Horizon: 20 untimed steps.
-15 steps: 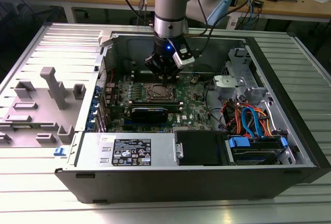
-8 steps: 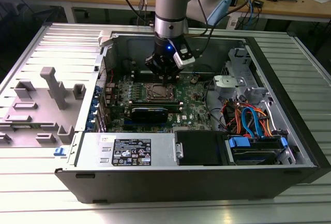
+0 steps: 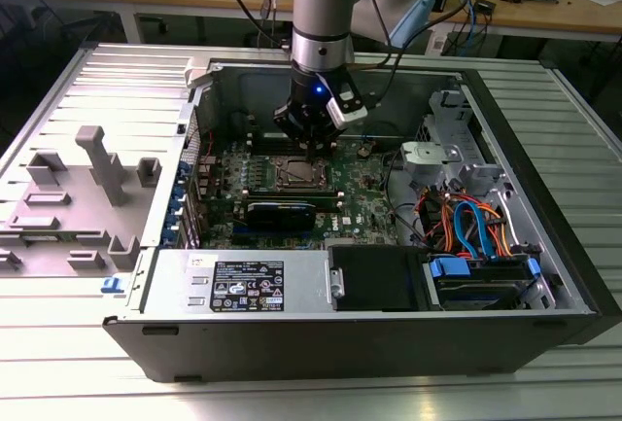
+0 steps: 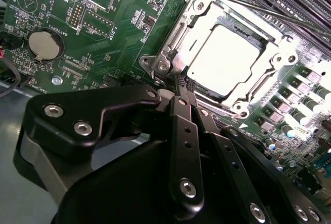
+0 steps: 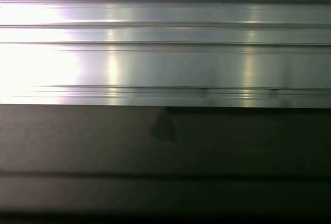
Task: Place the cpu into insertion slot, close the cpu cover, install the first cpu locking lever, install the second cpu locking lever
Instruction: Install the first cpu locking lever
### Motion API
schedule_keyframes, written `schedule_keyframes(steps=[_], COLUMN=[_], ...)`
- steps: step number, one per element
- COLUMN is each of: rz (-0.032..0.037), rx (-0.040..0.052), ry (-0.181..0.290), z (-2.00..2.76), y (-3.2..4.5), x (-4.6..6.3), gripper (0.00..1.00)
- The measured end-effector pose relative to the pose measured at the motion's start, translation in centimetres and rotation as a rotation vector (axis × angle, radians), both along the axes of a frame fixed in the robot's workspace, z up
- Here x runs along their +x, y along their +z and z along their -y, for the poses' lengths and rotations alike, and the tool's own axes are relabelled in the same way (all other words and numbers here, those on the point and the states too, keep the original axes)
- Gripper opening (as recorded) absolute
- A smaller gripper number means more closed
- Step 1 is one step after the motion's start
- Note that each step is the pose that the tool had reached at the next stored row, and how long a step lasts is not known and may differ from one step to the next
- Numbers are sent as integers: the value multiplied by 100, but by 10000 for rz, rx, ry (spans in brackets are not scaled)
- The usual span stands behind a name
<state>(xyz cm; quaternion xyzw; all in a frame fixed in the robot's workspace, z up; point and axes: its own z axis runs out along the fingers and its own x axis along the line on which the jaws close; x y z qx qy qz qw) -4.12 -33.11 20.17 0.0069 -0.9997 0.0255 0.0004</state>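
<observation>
Second wrist view shows the pincer [image 4: 182, 81] with its black fingers [image 4: 181, 111] pressed together, holding nothing, its tips touching the rim of the insertion slot [image 4: 166, 66]. Just past the tips the cpu [image 4: 223, 56] lies flat inside, under the cpu cover [image 4: 269, 79]. A round battery [image 4: 42, 45] sits off to one side. Exterior view shows the arm reaching down into the computer case [image 3: 292, 338].

cpu [image 4: 223, 61]: 1 | cpu cover [image 4: 176, 53]: 1 | coin battery [image 4: 42, 45]: 1 | pincer [image 4: 182, 79]: 1
</observation>
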Motion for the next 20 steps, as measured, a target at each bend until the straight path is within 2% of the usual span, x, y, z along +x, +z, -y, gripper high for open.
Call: schedule_keyframes(steps=[9, 13, 20], rz=[0, 1, 2], rx=[-13, 26, 44], ry=[4, 20, 22], z=[-15, -19, -21], y=[-11, -11, 35], x=[2, 2, 3], gripper=[11, 11, 11])
